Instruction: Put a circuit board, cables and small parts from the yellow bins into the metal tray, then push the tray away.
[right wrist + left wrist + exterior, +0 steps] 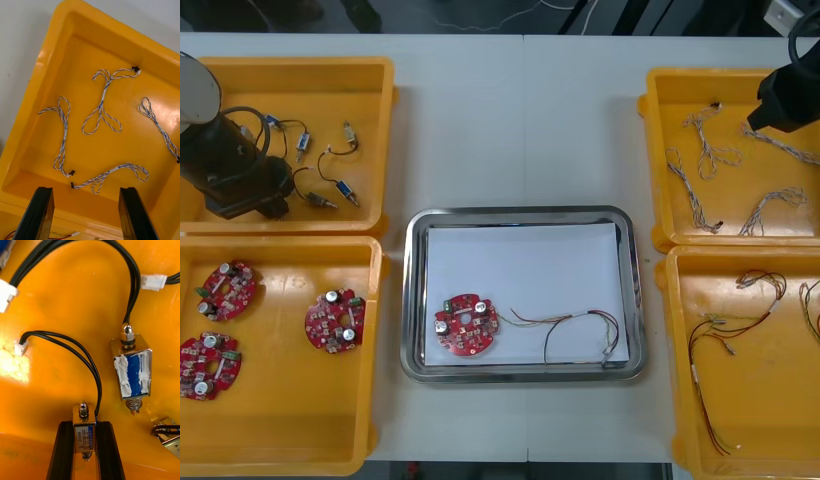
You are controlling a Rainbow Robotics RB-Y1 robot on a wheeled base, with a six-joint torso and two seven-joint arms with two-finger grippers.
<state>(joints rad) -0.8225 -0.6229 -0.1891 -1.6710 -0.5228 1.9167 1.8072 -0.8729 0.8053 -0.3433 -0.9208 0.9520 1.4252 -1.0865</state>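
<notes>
The left arm (230, 170) is a chunky black housing with a rounded pale grey cap at its far end and a thin black cable looping beside it. The right arm (785, 95) is black and angular. Its fingers (39, 213) are flat, matte black bars.

Tray (520, 213): far half bare white, room to come down. Near half has the circuit board (467, 324) on the left & a red and yellow cable (575, 328) on the right. Counter (520, 120) beyond the tray is bare, a wide lane btwn the yellow bins (387, 130). Left end effector (84, 423), clamped on a small metal part (84, 435) in the far left bin (290, 68), has a second metal part (133, 371) near & black cables (136, 288) looping close. Right end effector (85, 189), fingers apart, hangs over blue and white cables (103, 95) w/ bare floor btwn them.
</notes>
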